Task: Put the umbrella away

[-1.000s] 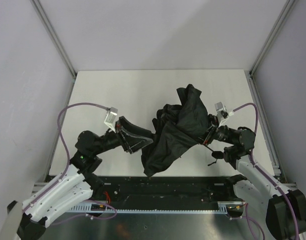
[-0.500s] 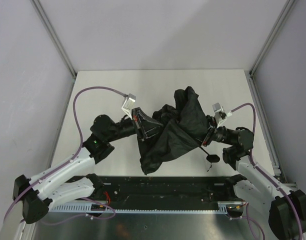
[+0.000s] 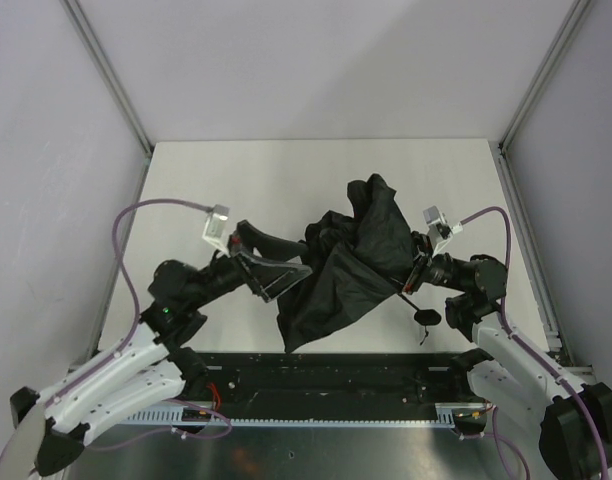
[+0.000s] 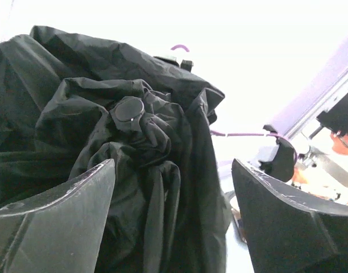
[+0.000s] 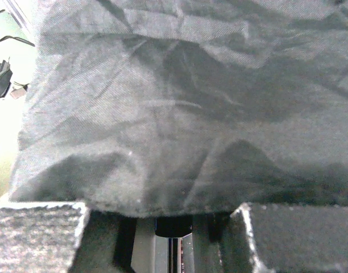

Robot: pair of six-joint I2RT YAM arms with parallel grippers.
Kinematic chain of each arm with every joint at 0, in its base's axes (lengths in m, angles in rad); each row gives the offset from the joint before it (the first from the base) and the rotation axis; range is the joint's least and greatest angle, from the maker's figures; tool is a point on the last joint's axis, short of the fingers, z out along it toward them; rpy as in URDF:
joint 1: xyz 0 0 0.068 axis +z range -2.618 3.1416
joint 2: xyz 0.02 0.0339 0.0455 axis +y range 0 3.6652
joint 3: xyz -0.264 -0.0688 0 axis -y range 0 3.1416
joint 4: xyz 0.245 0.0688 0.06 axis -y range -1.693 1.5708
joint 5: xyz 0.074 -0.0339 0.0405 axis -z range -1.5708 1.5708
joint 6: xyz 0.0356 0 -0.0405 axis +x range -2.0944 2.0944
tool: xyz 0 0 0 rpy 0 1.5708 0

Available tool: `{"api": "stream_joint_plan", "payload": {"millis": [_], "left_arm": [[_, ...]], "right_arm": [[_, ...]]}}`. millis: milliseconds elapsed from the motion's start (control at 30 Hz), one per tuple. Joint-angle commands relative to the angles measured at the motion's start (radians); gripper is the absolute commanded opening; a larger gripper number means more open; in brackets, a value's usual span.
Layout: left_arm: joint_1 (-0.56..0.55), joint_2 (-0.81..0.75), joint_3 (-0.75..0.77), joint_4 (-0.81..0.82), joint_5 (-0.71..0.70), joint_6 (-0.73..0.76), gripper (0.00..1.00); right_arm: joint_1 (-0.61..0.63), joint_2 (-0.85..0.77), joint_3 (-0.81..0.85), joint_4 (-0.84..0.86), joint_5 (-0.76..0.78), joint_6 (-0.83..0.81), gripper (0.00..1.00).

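The umbrella hangs crumpled above the white table, a black fabric heap with its top cap facing the left wrist camera. Its small knob handle and strap stick out at the near right. My left gripper is open and empty just left of the fabric; its fingers frame the folds without touching them. My right gripper sits at the fabric's right edge. Its fingers stand apart, the fabric drapes over them, and a thin dark shaft shows in the gap.
The white table is bounded by grey walls and metal frame posts. A black rail runs along the near edge between the arm bases. Purple cables loop above both arms.
My left gripper reached into the fabric half a second ago and has since drawn back left, jaws wide. The fabric and knob handle shifted slightly left. My right gripper barely moved.
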Motion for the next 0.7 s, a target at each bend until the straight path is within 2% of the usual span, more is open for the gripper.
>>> {"api": "stream_joint_plan", "payload": {"millis": [0,133,300,467,667], "left_arm": [[0.005,-0.114,-0.071,0.008,-0.163,-0.056,0.90],[0.005,-0.143,-0.101,0.007,-0.224,-0.025,0.97],[0.009,-0.069,-0.051,0.007,-0.186,0.057,0.99],[0.008,0.033,0.017,0.017,-0.170,0.015,0.99],[0.001,0.120,0.017,0.176,-0.106,-0.078,0.99]], "right_arm": [[0.007,-0.019,0.044,0.078,0.021,0.022,0.00],[0.001,-0.009,0.044,0.121,0.007,0.061,0.00],[-0.002,0.001,0.045,0.151,-0.015,0.090,0.00],[0.004,0.005,0.047,0.157,-0.017,0.090,0.00],[0.022,0.026,0.049,0.174,-0.020,0.090,0.00]]}}
